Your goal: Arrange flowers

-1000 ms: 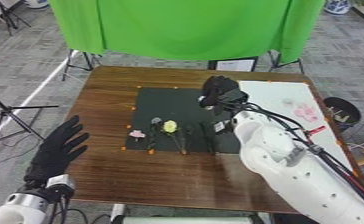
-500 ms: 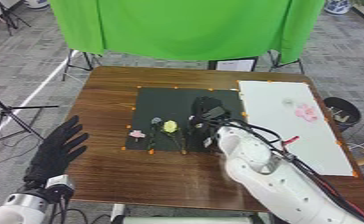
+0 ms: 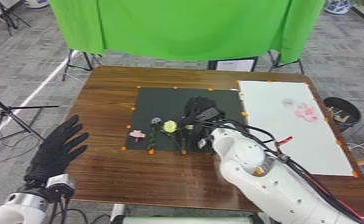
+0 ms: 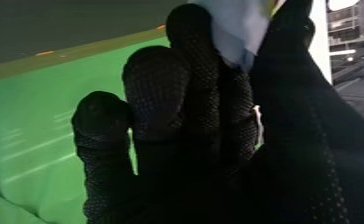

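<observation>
My right robot hand [image 3: 199, 106] pinched a pale flower [image 4: 236, 25], probably to line it up. My left robot hand [image 3: 49, 159], spread, gave it room.

White, rounded arm shells; black fabric gloves; black and red cables; black wrist sections.

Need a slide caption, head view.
Black-gloved right hand over a dark rectangular mat, near a yellow long-stemmed flower; black-gloved left hand open.

Likely lab: green backdrop [image 3: 187, 30], tripod [image 3: 15, 107], grey carpet [image 3: 18, 60].
</observation>
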You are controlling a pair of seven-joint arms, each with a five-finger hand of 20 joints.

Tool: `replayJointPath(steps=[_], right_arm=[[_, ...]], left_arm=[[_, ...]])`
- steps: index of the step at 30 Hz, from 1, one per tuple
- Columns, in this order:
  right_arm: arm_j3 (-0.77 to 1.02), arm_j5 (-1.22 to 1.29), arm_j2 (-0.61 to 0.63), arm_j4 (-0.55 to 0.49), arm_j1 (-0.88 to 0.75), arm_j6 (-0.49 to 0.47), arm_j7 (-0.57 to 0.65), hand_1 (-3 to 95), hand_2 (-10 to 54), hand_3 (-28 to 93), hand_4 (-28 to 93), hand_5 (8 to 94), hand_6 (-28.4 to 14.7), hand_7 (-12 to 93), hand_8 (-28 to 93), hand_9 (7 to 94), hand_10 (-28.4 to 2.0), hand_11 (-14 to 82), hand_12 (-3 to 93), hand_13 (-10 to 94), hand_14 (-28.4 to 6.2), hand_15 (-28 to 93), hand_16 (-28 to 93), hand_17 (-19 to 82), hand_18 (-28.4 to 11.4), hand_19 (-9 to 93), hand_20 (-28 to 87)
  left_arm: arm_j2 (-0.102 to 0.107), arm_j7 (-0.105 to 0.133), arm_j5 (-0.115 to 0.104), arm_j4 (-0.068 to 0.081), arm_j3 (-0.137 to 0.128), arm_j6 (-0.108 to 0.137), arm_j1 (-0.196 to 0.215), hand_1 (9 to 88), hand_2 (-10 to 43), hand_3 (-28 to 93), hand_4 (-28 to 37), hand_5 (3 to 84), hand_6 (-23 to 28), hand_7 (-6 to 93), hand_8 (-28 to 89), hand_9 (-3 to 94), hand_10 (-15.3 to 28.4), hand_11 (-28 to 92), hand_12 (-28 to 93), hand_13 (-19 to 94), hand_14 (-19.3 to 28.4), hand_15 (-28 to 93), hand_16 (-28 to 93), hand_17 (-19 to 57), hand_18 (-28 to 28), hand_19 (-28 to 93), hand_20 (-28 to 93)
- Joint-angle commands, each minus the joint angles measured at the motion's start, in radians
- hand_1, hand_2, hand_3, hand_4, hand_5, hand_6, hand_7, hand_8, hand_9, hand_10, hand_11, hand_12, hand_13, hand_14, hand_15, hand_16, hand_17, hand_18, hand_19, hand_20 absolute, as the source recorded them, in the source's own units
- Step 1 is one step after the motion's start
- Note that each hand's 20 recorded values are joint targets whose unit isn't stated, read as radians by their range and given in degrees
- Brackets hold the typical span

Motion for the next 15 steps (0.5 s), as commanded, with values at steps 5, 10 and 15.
replayJointPath(steps=[5,10,15], right_arm=[[0.075,0.030,0.036,-0.078,-0.033,0.001,-0.032,24.5,-9.5,82,-28,64.7,1.3,36,-17,73.9,-9.1,34.1,26.9,70,-5.8,67,33,32,-20.2,87,57],[0.185,0.076,0.132,-0.155,-0.067,0.028,0.023,17.6,-9.5,83,-28,57.5,-1.6,33,-15,63.9,-10.9,36.4,28.4,62,-9.3,70,32,30,-21.2,86,58],[0.343,0.145,0.255,-0.130,-0.086,-0.092,0.172,20.6,-9.5,88,-26,34.4,-3.3,32,-14,36.8,-14.3,32.9,27.7,42,-12.6,72,23,20,-21.6,79,57]], left_arm=[[-0.003,-0.003,0.003,0.003,-0.002,-0.010,0.006,25.6,-1.0,70,-25.1,23.6,3.0,17.2,-9,17.5,10.3,15,20,14,13.6,24,4,-14.0,21.3,35,11],[-0.004,-0.001,0.005,0.000,-0.007,-0.009,0.009,25.7,-0.9,69,-25.2,23.6,3.0,17.2,-9,17.5,10.4,15,20,14,13.6,24,4,-14.1,21.3,35,11],[-0.006,0.009,0.002,-0.004,-0.015,-0.001,0.022,25.6,-0.9,69,-25.1,23.6,3.0,17.2,-9,17.5,10.4,14,20,14,13.6,24,4,-14.1,21.4,35,11]])
